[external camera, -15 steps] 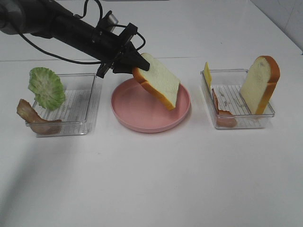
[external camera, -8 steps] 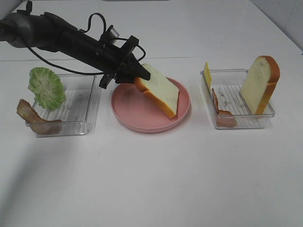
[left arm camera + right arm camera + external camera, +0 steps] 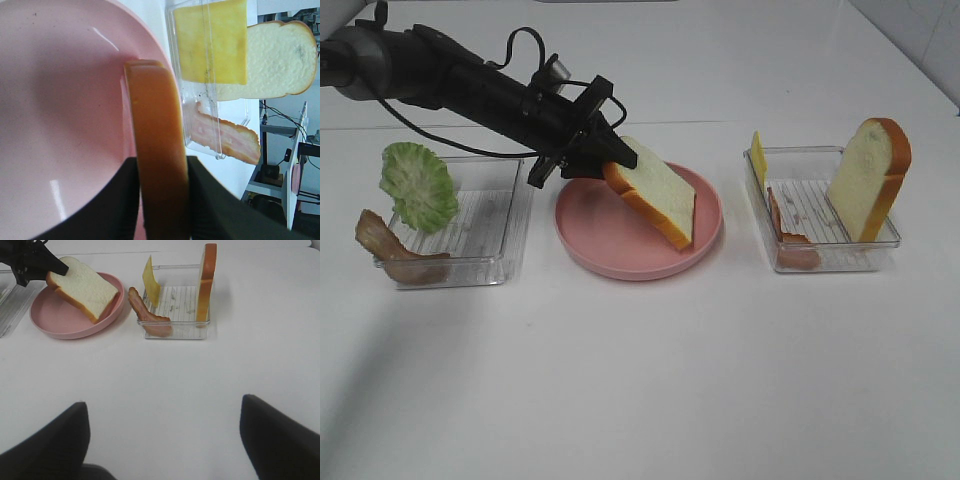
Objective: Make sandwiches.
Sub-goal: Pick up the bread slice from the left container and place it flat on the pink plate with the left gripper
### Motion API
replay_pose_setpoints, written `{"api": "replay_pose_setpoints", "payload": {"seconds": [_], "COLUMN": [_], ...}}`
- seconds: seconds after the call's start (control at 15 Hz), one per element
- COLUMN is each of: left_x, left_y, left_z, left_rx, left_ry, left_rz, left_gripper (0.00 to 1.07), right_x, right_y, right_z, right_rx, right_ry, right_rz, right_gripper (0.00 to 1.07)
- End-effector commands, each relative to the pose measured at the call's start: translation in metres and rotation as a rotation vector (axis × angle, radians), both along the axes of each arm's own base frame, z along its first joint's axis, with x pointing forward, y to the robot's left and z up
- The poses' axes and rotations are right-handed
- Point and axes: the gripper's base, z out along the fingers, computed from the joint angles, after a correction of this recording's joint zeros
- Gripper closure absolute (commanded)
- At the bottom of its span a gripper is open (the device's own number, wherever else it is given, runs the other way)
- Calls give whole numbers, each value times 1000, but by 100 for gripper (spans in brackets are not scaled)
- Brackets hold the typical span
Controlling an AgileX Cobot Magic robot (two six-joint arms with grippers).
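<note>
My left gripper (image 3: 608, 160) is shut on the orange-brown crust of a white bread slice (image 3: 657, 190) and holds it tilted over the round pink plate (image 3: 610, 250). The slice's lower end seems to touch the plate. In the left wrist view the black fingers (image 3: 125, 200) pinch the crust (image 3: 155, 140). Another bread slice (image 3: 868, 178) stands upright in the right tray (image 3: 830, 262) with yellow cheese (image 3: 757, 155) and pinkish ham (image 3: 790, 240). Green lettuce (image 3: 417, 185) and brown bacon (image 3: 392, 250) lean on the left tray (image 3: 495, 235). My right gripper (image 3: 165, 440) is open and empty above the table's front.
The two clear trays flank the plate in a row at the back of the white table (image 3: 640, 380). The left arm (image 3: 440, 75) reaches in from the back left above the left tray. A wall edge lies behind the row.
My left gripper has lowered the bread slice toward the plate and shifted slightly down. The slice's low end has dropped to the plate. The trays and their contents have not moved.
</note>
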Motion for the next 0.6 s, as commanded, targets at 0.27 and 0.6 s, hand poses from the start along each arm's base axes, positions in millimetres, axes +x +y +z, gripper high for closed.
{"api": "replay_pose_setpoints", "payload": {"seconds": [0.27, 0.6], "left_x": [-1, -7], "left_y": [-1, -7], "left_z": [-1, 11], "left_rx": [30, 242], "left_ry": [26, -103], "left_rz": [6, -60], "left_gripper": [35, 29], "right_x": [-1, -1], "right_y": [0, 0], "right_z": [0, 0], "right_rx": [-1, -1], "right_ry": [-23, -23], "right_rz": [-5, -5], "right_gripper": [30, 30]}}
